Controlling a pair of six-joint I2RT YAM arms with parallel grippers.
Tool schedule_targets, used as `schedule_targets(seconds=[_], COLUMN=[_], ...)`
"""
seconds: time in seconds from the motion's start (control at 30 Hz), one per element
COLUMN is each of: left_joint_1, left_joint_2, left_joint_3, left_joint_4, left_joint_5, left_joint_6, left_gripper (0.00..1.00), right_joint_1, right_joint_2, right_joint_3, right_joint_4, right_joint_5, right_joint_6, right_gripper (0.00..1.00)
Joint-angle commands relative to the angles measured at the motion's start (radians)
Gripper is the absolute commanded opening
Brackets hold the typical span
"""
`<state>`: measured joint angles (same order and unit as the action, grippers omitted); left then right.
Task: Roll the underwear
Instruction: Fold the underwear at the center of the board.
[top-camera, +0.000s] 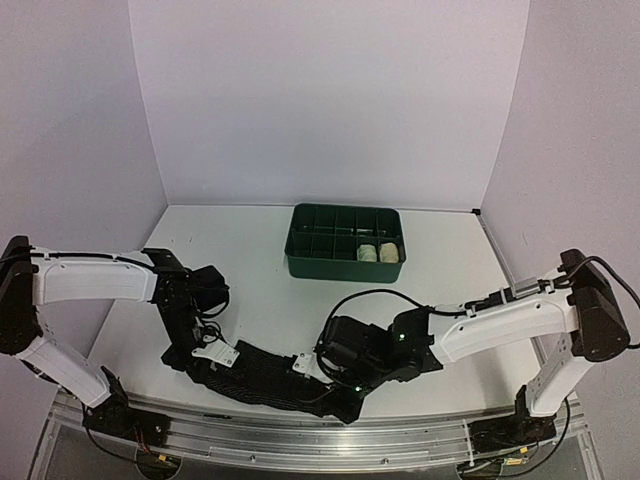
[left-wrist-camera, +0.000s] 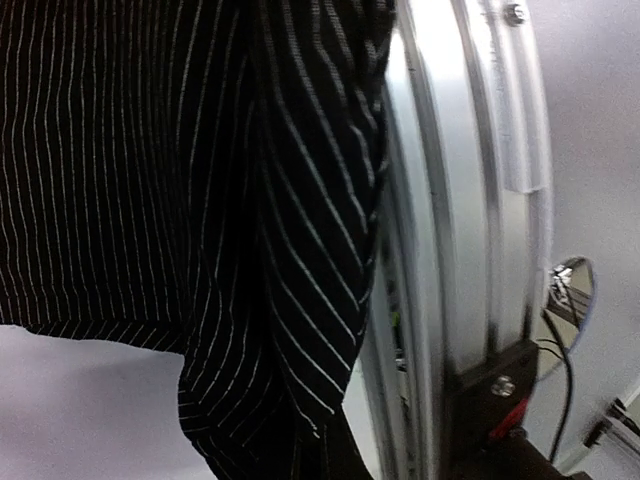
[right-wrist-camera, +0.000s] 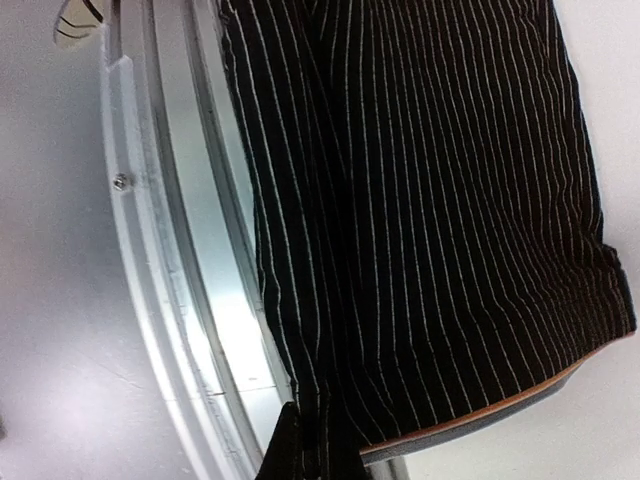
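The black underwear (top-camera: 265, 382), black with thin white stripes, lies stretched along the near table edge between both grippers. My left gripper (top-camera: 205, 352) is at its left end and my right gripper (top-camera: 308, 366) is near its right end. In the left wrist view the cloth (left-wrist-camera: 150, 150) bunches down into the jaws at the bottom edge. In the right wrist view the cloth (right-wrist-camera: 430, 200) gathers beside a dark finger (right-wrist-camera: 285, 450), and a grey band with an orange edge (right-wrist-camera: 500, 410) shows. Both look shut on the cloth. Two cream rolls (top-camera: 378, 252) sit in the tray.
The green divided tray (top-camera: 300, 264) stands at the back middle of the table. An aluminium rail (top-camera: 300, 435) runs along the table's near edge, right beside the cloth; it also shows in the left wrist view (left-wrist-camera: 450, 200) and the right wrist view (right-wrist-camera: 170, 250). White walls enclose the table.
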<state>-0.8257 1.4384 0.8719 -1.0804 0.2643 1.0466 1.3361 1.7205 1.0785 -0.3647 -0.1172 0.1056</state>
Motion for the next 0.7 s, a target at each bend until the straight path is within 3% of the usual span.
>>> schedule_targets(seconds=[0.0,0.27,0.4,0.57,0.67], left_joint_1=[0.012,0.119,0.166,0.167,0.167], left_joint_2=[0.031,0.198,0.231,0.175,0.104], left_joint_3=[0.123,0.266,0.309,0.264,0.188], left_joint_4=[-0.212,-0.189,-0.185,-0.147,-0.053], left_joint_5=[0.104,0.124,0.122,0.091,0.047], left_joint_6=[-0.008,-0.011,-0.003,0.004,0.005], left_gripper=[0.0,0.0,0.0,0.0,0.0], right_joint_1=[-0.083,-0.268,-0.288,-0.254,-0.183], right_joint_2=[-0.032,0.065,0.117,0.074,0.06], right_joint_3=[-0.02,0.029,0.05,0.022,0.027], right_joint_4=[0.03,0.042,0.036,0.035,0.02], right_joint_5=[-0.231,-0.414,-0.476,-0.396,-0.263], right_joint_6=[0.114,0.246,0.318,0.301,0.222], right_gripper=[0.0,0.0,0.0,0.0,0.0])
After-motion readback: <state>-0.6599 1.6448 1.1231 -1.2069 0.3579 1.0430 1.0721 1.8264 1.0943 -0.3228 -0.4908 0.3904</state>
